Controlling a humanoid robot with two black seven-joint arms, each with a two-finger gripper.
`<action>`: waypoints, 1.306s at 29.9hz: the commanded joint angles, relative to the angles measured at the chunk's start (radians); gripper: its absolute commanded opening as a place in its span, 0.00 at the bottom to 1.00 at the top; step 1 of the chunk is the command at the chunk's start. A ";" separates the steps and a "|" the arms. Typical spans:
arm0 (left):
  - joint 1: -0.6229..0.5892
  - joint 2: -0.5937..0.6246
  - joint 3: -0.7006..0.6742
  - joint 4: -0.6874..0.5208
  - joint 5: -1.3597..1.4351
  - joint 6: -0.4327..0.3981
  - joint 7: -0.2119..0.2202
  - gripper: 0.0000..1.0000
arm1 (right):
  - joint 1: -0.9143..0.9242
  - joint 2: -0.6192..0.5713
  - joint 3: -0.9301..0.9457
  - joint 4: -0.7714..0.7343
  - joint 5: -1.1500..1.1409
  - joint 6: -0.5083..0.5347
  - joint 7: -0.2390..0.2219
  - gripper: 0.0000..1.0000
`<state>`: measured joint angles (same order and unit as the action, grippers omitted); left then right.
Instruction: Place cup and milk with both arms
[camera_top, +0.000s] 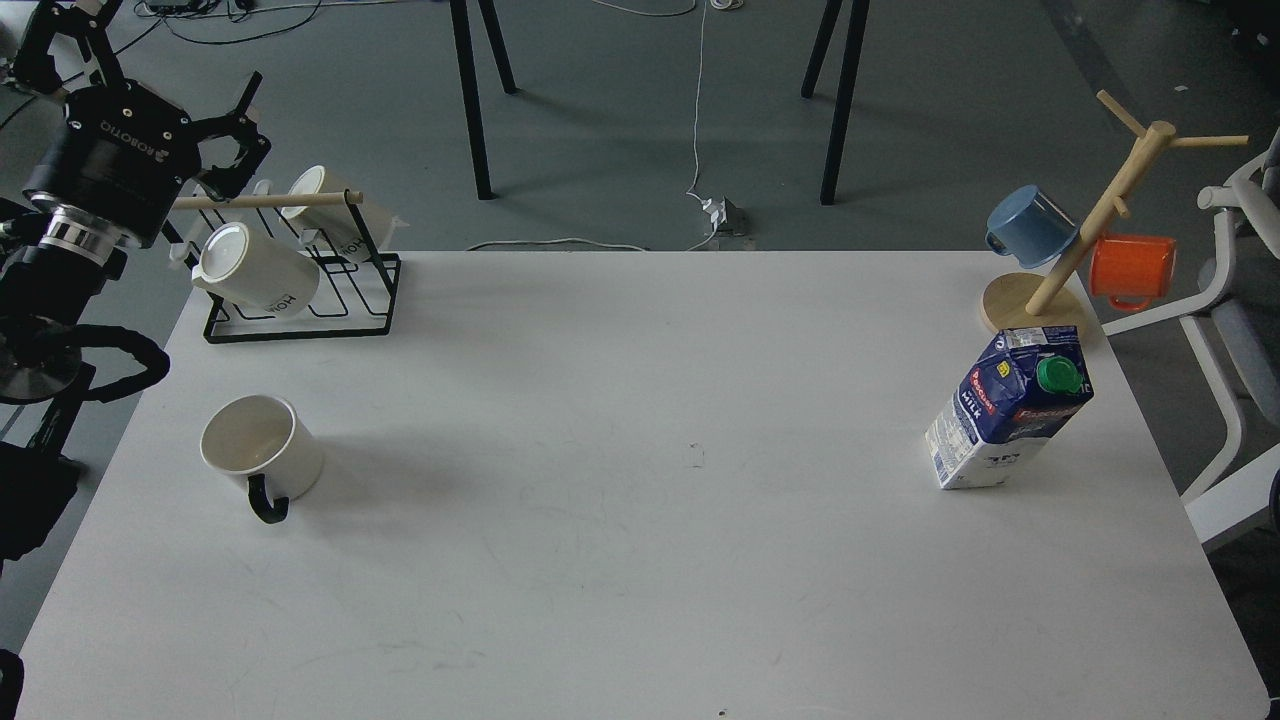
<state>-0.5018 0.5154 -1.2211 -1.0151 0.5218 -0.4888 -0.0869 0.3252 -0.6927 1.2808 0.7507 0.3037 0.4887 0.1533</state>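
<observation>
My left gripper (232, 140) is up at the far left, off the table edge, jaws spread and holding nothing, just beside the wooden rod of the black wire rack (300, 315). Two cream mugs (255, 270) hang tilted on that rack at the table's far-left corner. My right gripper isn't in the shot. The cup (262, 447) stands upright on the white table (640, 520), left side, nearer than the rack, black handle pointing toward me, well apart from my gripper. The milk (1005, 410) stands upright on the right side, green cap on top. Just beyond it, a wooden mug tree (1085, 225) at the far-right corner, with a blue mug (1030, 225) and an orange mug (1132, 270) hung on it.
</observation>
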 joint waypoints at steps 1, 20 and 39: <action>0.003 -0.003 -0.003 0.006 0.000 0.000 -0.002 1.00 | -0.002 0.007 0.000 -0.001 0.000 0.000 0.000 1.00; -0.161 -0.022 -0.052 0.388 -0.240 0.000 -0.043 1.00 | 0.000 0.013 -0.018 -0.005 0.000 0.000 0.000 1.00; -0.011 0.241 0.014 0.159 0.365 0.000 -0.379 1.00 | -0.005 0.013 -0.018 -0.005 0.000 0.000 0.002 1.00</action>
<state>-0.5178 0.7359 -1.2141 -0.8440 0.6509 -0.4888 -0.4330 0.3229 -0.6797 1.2624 0.7456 0.3037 0.4887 0.1534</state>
